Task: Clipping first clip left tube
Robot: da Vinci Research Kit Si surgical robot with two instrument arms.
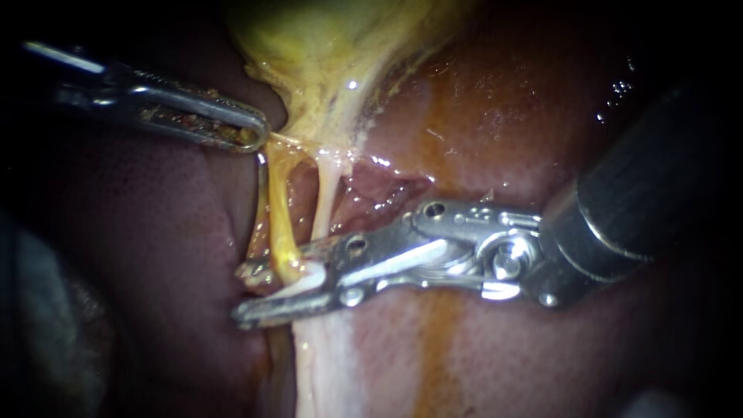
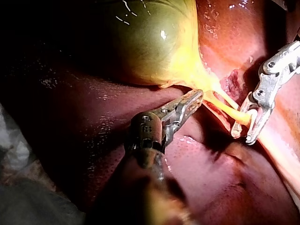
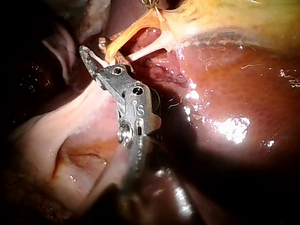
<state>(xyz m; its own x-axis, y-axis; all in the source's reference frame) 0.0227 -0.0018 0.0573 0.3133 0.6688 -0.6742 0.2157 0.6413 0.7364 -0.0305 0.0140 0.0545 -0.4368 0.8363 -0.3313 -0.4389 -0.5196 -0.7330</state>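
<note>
left tube [image 1: 282, 224]: yellow one, runs pretty much up-down, from the gallbladder [image 1: 325, 46] down across the liver [image 1: 480, 116]
right instrument [image 1: 244, 292]: open, straddling the tube's lower end
left instrument [image 1: 259, 138]: clamped on the gallbladder neck

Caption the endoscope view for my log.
Jaws open, the right instrument straddles the left tube; the left instrument grips the gallbladder.

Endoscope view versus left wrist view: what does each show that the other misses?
Endoscope only: the thick dark shaft of the silver right instrument. Left wrist only: the bulging green gallbladder body. Both: the thin yellow tube between that instrument's open tool, and the slim grey left instrument with its tip at the yellow tissue of the gallbladder's neck.
</note>
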